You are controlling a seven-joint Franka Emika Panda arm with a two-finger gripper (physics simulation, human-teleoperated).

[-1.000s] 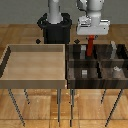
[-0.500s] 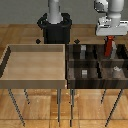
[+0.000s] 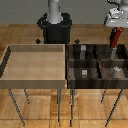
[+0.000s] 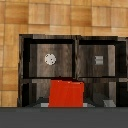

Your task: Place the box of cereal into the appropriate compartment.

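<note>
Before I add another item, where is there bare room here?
The tan tray on the exterior view's left is entirely bare inside its walls. The dark four-part bin beside it is crowded: grey blocks sit in its sections, and the gripper holds the red box above its far section on the exterior view's right.

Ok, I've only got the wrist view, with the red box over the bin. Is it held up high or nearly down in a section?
Observer: High. In the exterior view the box of cereal hangs upright from the tool. It appears to be above the wall tops of the bin, near the far corner on the exterior view's right.
Operator: Is anything next to the bin?
Observer: Yes, a light tan tray sits right beside it on the exterior view's left.
</note>
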